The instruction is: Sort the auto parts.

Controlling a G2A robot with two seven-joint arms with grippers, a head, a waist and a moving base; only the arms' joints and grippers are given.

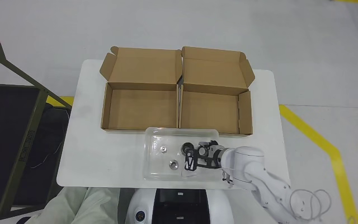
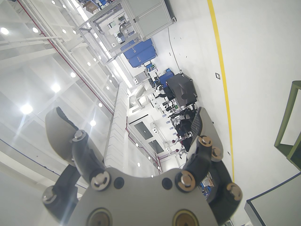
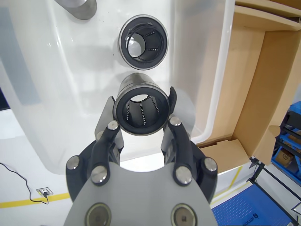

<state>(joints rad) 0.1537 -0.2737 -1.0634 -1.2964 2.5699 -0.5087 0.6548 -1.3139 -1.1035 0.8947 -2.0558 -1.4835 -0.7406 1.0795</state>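
In the clear tray (image 1: 154, 137) on the table (image 1: 84, 140), right claw (image 3: 142, 109) tight around a dark bearing (image 3: 135, 84), long axis near upright.

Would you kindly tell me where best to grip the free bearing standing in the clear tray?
Probably across its outer wall, from above: the free bearing stands on end, bore upward, with bare tray floor on either side. The right gripper holds its twin likewise.
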